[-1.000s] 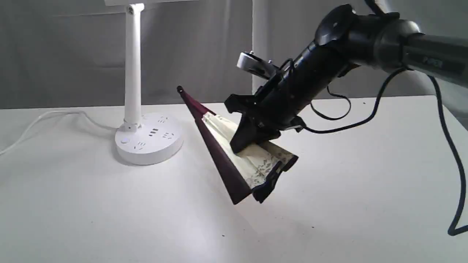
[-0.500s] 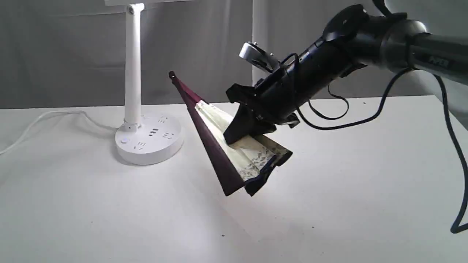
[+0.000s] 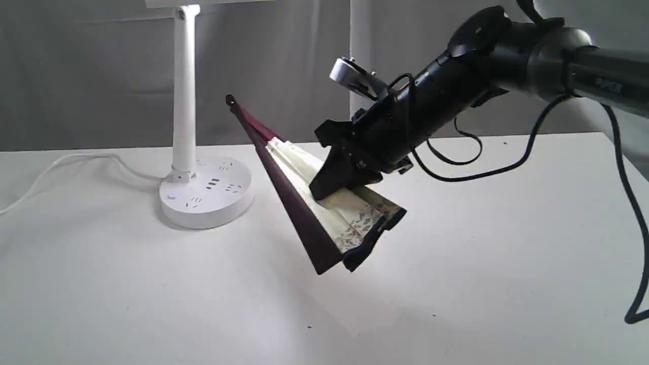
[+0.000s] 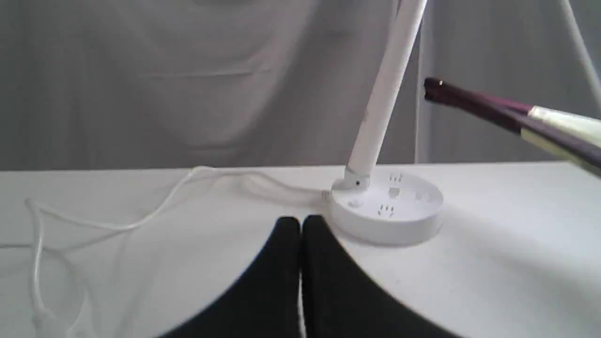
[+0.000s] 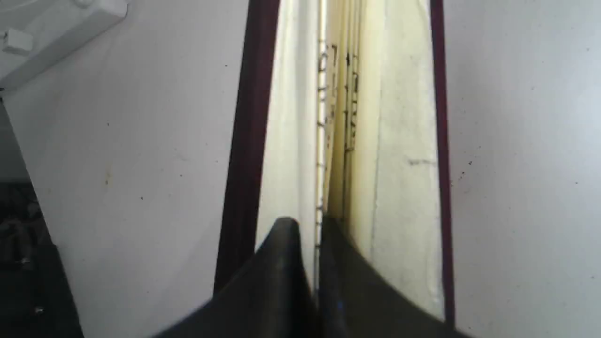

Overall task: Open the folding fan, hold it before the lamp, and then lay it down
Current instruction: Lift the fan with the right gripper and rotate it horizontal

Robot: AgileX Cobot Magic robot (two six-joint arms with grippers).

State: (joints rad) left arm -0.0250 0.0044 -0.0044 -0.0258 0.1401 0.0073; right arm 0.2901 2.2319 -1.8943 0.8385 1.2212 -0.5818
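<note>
- The right gripper point(image 3: 320, 191) is clamped on the fan point(image 3: 304, 213). In the right wrist view its fingertips point(image 5: 286, 230) sit almost together, with one cream pleat pinched between them.
- The fan is partly open. One maroon guard stands on each side of the gripper, and the pleats are bunched between them.
- The fan hangs tilted from the grip. Its pivot end points up and away from the gripper, toward the lamp point(image 3: 184, 91). Its wide end is low, beneath the gripper and near the table point(image 3: 152, 304); whether that corner touches the table is unclear.
- The lamp stands upright beyond the fan's pivot end, apart from the fan and the gripper. Its round base carries socket slots, and a white cord point(image 3: 61, 162) trails off on the side away from the gripper.
- The left gripper point(image 4: 300, 223) is clenched with nothing in it and its fingers are pressed together.
- Well beyond the left gripper's fingertips is the lamp's base. The fan's pivot end is higher and off to one side of it.
</note>
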